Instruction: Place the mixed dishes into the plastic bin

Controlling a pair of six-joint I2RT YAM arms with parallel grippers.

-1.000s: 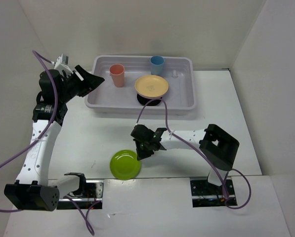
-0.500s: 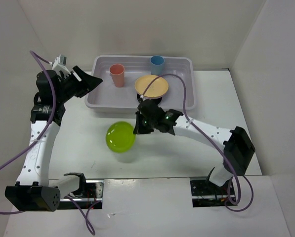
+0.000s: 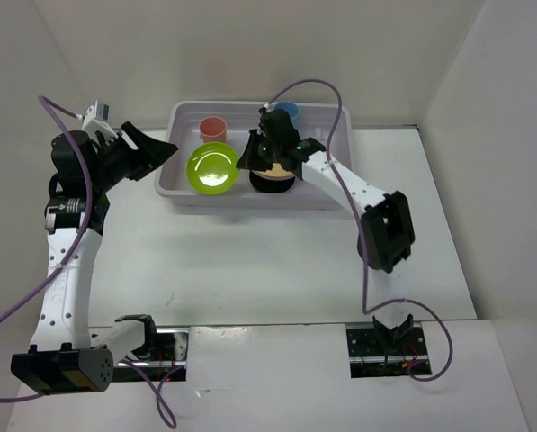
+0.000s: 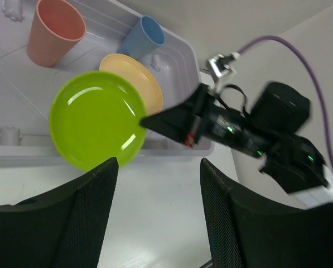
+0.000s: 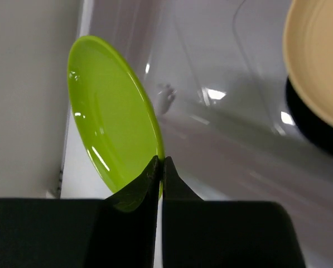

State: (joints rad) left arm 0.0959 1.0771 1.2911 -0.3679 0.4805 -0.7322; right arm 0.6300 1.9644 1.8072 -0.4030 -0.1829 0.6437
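Observation:
My right gripper [image 3: 247, 161] [image 5: 160, 162] is shut on the rim of the lime green plate [image 3: 210, 167] [image 4: 96, 119] [image 5: 111, 134], holding it tilted above the left half of the plastic bin [image 3: 338, 193] [image 4: 172, 56]. Inside the bin stand the coral-red cup [image 3: 213, 129] [image 4: 53, 29] and the blue cup [image 3: 288, 110] [image 4: 144, 37]. The pale orange plate [image 4: 137, 78] [image 5: 317, 61] rests on the small black plate [image 3: 272, 184] [image 5: 314, 131]. My left gripper [image 3: 166, 148] [image 4: 158, 212] hangs open and empty just left of the bin.
White walls enclose the table [image 3: 277, 261] on the left, back and right. The right arm [image 3: 358, 189] stretches across the bin's front right, its purple cable [image 3: 326, 90] looping over the bin. Both arm bases sit at the near edge.
My right gripper carried the lime green plate from the table's front, up and over the bin's front wall. The left arm drew back a little to the left.

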